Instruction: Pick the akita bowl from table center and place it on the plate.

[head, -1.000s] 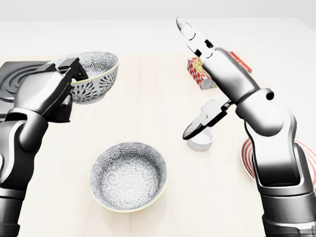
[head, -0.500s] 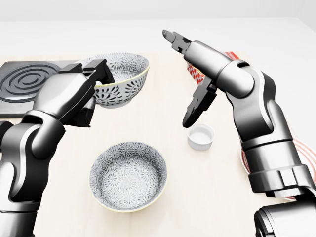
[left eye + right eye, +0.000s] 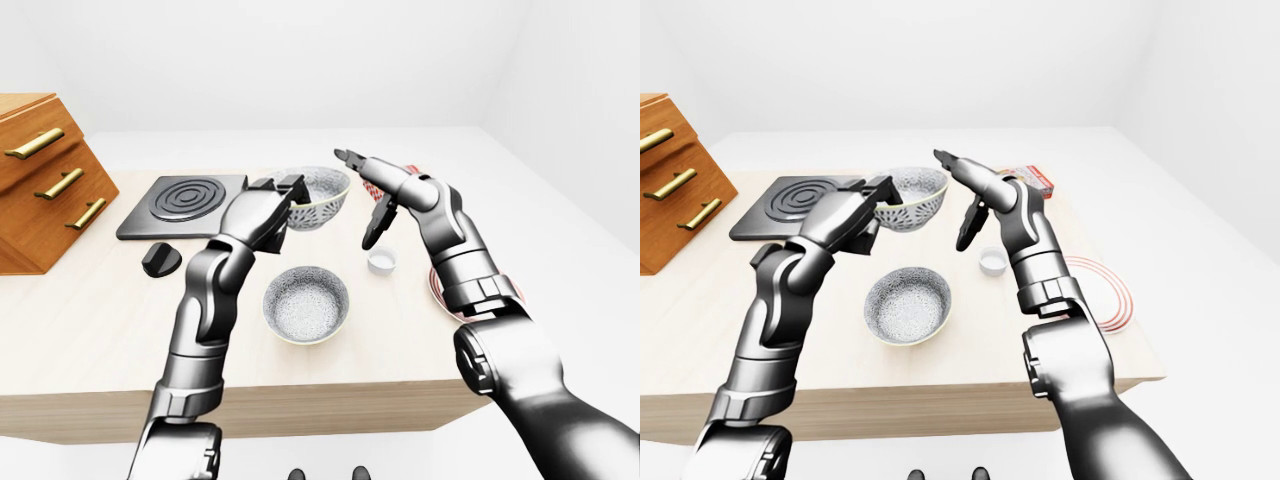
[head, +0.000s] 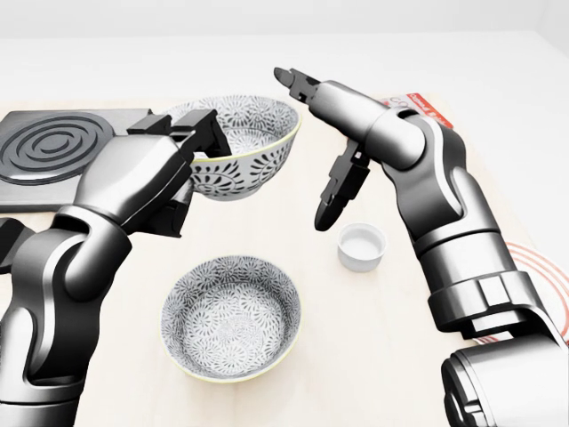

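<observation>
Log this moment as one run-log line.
left hand: shut on akita bowl, lifted | right hand: open beside it | plate: empty

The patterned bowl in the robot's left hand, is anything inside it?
The lifted grey flower-patterned bowl looks empty: only its patterned inner wall shows. The left hand grips its near rim and hides part of the bottom.
</observation>
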Robot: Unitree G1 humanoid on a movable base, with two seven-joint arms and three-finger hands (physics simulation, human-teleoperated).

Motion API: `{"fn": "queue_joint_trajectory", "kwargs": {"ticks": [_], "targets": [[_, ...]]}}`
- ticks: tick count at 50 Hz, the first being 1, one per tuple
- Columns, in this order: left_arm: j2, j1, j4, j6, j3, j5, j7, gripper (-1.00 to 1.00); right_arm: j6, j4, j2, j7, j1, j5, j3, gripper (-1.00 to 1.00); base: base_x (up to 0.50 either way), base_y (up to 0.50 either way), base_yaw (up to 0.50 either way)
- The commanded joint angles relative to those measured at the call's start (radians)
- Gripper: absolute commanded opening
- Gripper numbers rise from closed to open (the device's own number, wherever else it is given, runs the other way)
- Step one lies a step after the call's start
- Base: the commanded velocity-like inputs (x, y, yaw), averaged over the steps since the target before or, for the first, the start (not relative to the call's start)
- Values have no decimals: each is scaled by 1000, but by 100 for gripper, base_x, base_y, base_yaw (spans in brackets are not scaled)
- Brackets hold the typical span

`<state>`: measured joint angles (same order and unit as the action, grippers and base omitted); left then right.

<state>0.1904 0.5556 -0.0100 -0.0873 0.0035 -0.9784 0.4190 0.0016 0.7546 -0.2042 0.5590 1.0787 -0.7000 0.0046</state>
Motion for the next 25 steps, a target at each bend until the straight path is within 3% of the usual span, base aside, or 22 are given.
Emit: {"fn": "queue_joint_trajectory", "kwargs": {"ticks": [1,14,25], "targets": [[-24,-12,-33,0,-9,7,1,-100,0,0,6,9,-5,-3,2,100,0,0,0],[-26,1,-21,0,-8,9,2,-100,-3,0,8,16,-9,-6,4,100,0,0,0],[-49,62,-38,0,-22,19,55,-100,-26,85,-13,19,49,2,-3,100,0,0,0]]}}
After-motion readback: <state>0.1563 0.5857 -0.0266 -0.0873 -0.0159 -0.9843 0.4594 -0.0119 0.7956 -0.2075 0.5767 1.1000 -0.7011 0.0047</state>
